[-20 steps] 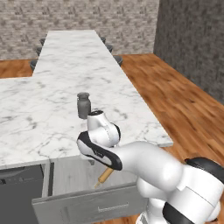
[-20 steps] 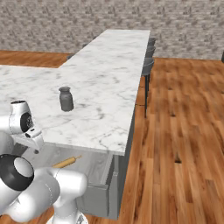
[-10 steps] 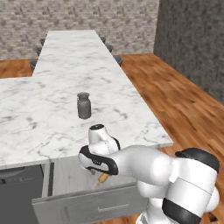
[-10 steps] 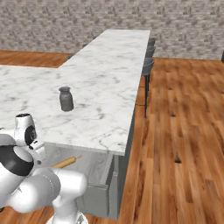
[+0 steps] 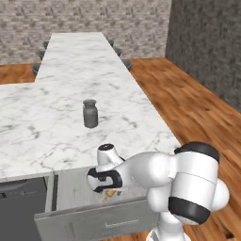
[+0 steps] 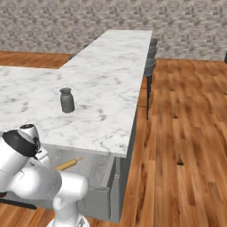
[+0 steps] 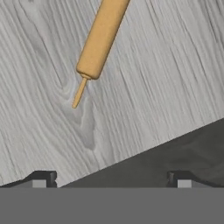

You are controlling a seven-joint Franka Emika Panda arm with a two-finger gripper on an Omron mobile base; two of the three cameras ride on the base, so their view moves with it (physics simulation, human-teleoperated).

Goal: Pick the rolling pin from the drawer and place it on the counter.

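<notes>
- Reach step: the gripper (image 7: 109, 180), fingers spread and empty, hangs over the open drawer (image 5: 75, 188).
- The rolling pin (image 7: 101, 38) lies on the drawer floor toward 12 o'clock of the fingertips.
- Next, I judge: advance, straddle the barrel, close.

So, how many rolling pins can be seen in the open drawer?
1. The rolling pin lies flat on the pale floor of the drawer, ahead of the gripper. The arm covers part of the drawer, so another could be hidden there.
</notes>
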